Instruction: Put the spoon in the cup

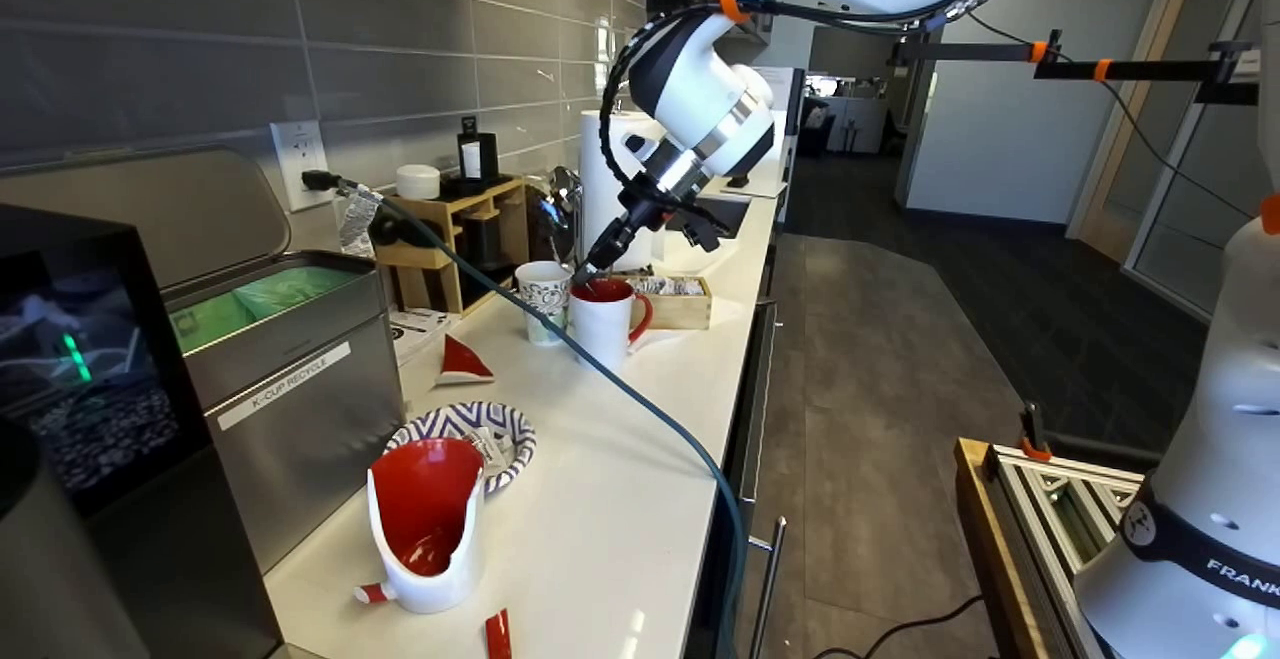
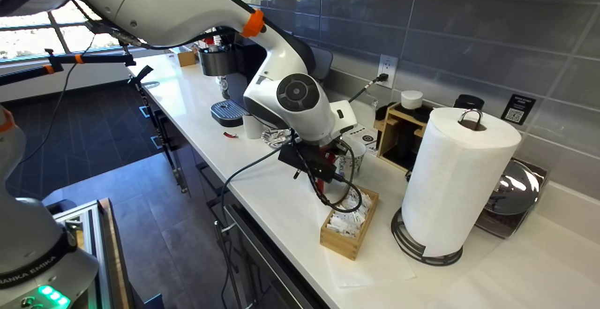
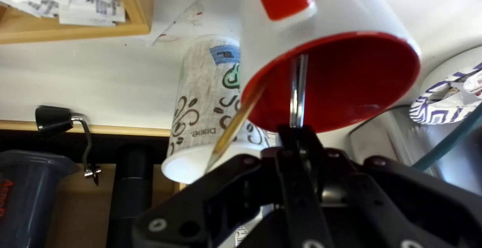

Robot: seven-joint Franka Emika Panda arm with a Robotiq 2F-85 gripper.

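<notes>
The cup is a white mug (image 1: 600, 334) with a red inside and red handle, upright on the counter; it also shows in the wrist view (image 3: 339, 78). My gripper (image 1: 588, 276) is tilted down at the mug's rim. In the wrist view the gripper (image 3: 296, 130) is shut on the spoon's slim silver handle (image 3: 298, 93). The handle runs into the mug's mouth; its lower end and bowl are hidden behind the mug's wall. In an exterior view the arm covers most of the mug and the fingertips.
A paper cup (image 3: 211, 108) stands beside the mug. A blurred brown stick (image 3: 235, 125) shows at the mouth. A wooden box of packets (image 2: 349, 234) and paper towel roll (image 2: 459, 182) are near. A broken mug (image 1: 430, 519), shards and a patterned bowl (image 1: 517, 429) stand farther along.
</notes>
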